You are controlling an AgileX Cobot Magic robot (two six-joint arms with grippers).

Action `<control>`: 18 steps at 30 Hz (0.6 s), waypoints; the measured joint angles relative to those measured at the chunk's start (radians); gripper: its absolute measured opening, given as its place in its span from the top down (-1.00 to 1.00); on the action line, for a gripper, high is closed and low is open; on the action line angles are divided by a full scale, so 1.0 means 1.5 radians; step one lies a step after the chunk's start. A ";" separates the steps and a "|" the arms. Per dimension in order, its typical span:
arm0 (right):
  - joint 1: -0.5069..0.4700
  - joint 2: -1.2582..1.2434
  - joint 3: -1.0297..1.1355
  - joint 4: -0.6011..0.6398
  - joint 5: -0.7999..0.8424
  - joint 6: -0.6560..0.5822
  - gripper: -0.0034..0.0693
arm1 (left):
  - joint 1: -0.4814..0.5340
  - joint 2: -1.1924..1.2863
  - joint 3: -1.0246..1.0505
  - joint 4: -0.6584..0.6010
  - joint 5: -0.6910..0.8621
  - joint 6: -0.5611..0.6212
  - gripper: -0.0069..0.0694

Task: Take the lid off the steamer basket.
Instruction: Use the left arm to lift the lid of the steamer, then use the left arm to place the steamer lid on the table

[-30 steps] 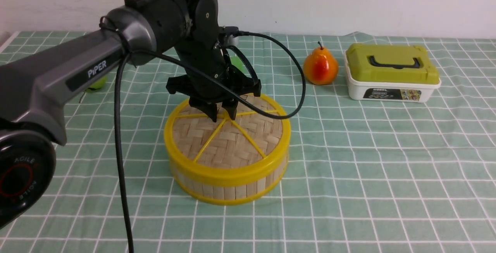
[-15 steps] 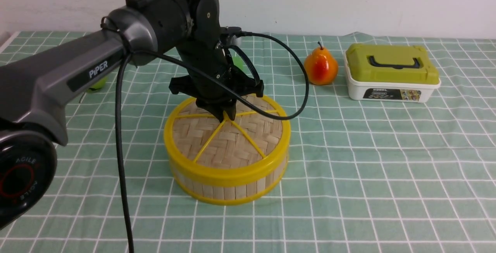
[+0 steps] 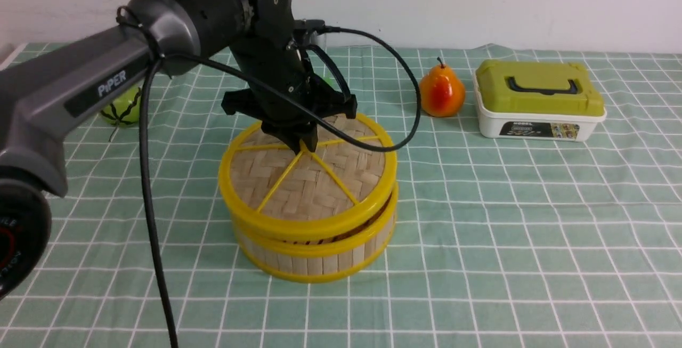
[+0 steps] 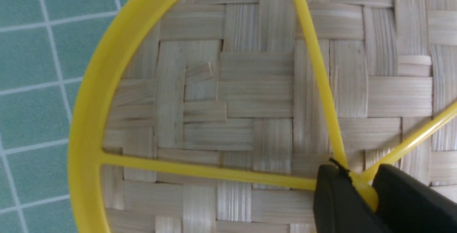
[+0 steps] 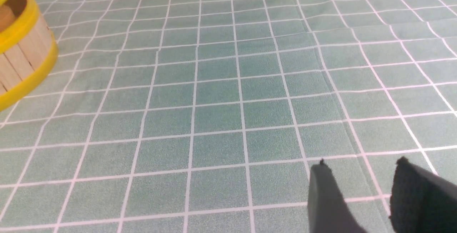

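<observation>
The lid point(image 3: 314, 188), a woven bamboo disc with yellow rim and spokes, hangs a little above the steamer basket point(image 3: 319, 255), with a gap showing between the two yellow rims. My left gripper point(image 3: 302, 148) is shut on the lid's yellow hub. In the left wrist view the black fingers point(image 4: 335, 197) pinch the hub point(image 4: 366, 192) where the spokes meet on the lid point(image 4: 228, 101). My right gripper point(image 5: 360, 172) is open and empty low over the cloth; it is out of the front view. The basket's edge point(image 5: 21, 58) shows in the right wrist view.
An orange-red pear point(image 3: 440, 92) and a white box with olive-green lid point(image 3: 538, 100) stand at the back right. A green striped ball point(image 3: 122, 108) lies at the back left, behind my left arm. A green checked cloth point(image 3: 506, 220) covers the table.
My left gripper closed on the hub and rose, lifting the lid off the basket's rim. The left arm also lifted, uncovering the green ball.
</observation>
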 joint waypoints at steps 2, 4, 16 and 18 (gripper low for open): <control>0.000 0.000 0.000 0.000 0.000 0.000 0.24 | 0.000 -0.019 -0.017 0.003 0.011 0.000 0.52; 0.000 0.000 0.000 0.000 0.000 0.000 0.24 | 0.000 -0.044 -0.041 0.005 0.027 0.000 0.52; 0.000 0.000 0.000 0.000 0.000 0.000 0.24 | 0.000 -0.186 -0.021 0.209 0.087 0.019 0.52; 0.000 0.000 0.000 0.000 0.000 0.000 0.24 | 0.000 -0.209 0.021 0.233 0.087 0.016 0.52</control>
